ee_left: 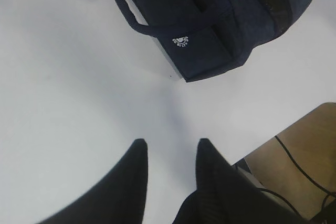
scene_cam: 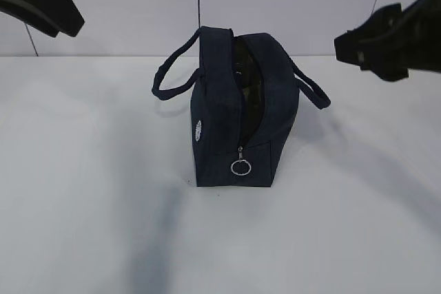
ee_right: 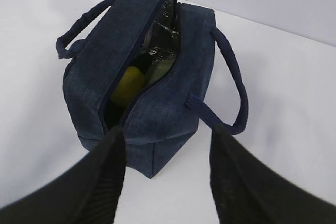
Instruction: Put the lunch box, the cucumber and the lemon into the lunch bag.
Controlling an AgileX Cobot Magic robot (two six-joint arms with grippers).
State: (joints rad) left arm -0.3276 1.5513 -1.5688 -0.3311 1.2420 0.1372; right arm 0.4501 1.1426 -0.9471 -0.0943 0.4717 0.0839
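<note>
The dark navy lunch bag stands upright mid-table with its top zipper open and both handles hanging outward. Down through the opening, the right wrist view shows the yellow lemon inside the lunch bag. A duller green shape lies beside the lemon, against the foil lining. I cannot tell whether that shape is the cucumber or the lunch box lid. My left gripper hangs open and empty over bare table, to the left of the lunch bag. My right gripper is open and empty, raised to the right of the bag.
The zipper's metal ring pull hangs on the bag's front end. Both arms are up high, the left gripper at top left and the right gripper at top right. A brown floor with cables lies past the table edge.
</note>
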